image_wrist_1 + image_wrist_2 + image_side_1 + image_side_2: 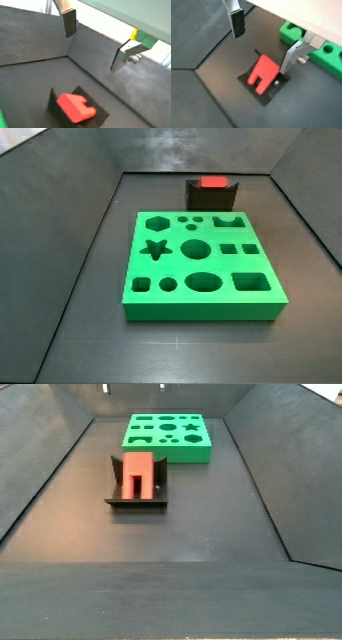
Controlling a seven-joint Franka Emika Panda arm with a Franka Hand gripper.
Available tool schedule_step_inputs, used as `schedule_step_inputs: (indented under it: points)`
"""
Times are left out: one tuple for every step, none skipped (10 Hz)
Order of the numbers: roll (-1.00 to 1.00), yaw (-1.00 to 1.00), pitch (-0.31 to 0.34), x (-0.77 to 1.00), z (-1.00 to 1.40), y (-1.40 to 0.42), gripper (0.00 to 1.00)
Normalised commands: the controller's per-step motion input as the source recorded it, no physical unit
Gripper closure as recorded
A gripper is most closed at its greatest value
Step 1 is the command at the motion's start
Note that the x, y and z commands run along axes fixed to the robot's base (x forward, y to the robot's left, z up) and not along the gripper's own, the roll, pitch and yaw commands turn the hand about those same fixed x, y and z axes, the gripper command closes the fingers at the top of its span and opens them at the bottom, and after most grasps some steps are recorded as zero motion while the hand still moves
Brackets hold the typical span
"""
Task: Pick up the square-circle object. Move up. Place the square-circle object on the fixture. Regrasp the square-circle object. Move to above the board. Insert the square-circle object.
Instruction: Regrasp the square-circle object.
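Observation:
The red square-circle object (263, 71) lies on the dark fixture (265, 96), notch towards one end; it also shows in a wrist view (75, 107) and in both side views (211, 183) (138, 472). My gripper (263, 42) is open and empty, raised above the object, one finger (237, 22) on each side and neither touching it. In a wrist view (94, 42) the object sits below and off the line between the fingers. The green board (201, 268) lies flat on the floor right beside the fixture (211, 200).
Dark sloped walls enclose the floor on all sides (40, 474). The board's corner shows near one finger in a wrist view (314, 50). In a side view the board (167, 434) lies beyond the fixture (136, 502), with bare dark floor in front.

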Motion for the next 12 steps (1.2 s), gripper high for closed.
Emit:
schedule_step_inputs:
  points:
    - [1.0,0.05,0.046,0.06,-0.02,-0.03,0.0]
    - [1.0,0.06,0.066,0.07,-0.01,-0.03,0.0]
    - [1.0,0.08,0.102,0.08,-0.01,-0.03,0.0]
    - [0.92,0.1,0.124,0.09,-0.02,-0.04,0.0]
    - [0.79,0.1,0.125,0.09,-0.02,-0.04,0.0]
    - [0.53,0.12,0.118,0.09,-0.02,-0.04,0.0]
    - [0.35,0.13,0.106,0.09,-0.01,-0.04,0.0]
    - [0.21,0.15,0.078,0.08,-0.01,-0.02,0.0]
    - [0.2,0.11,0.026,0.03,-1.0,0.08,0.0]
    - [0.18,0.1,-0.011,0.03,-1.0,0.07,0.0]
    - [0.15,0.1,-0.026,0.04,-1.0,0.07,0.0]
    - [0.1,0.08,-0.05,0.05,-1.0,0.06,0.0]
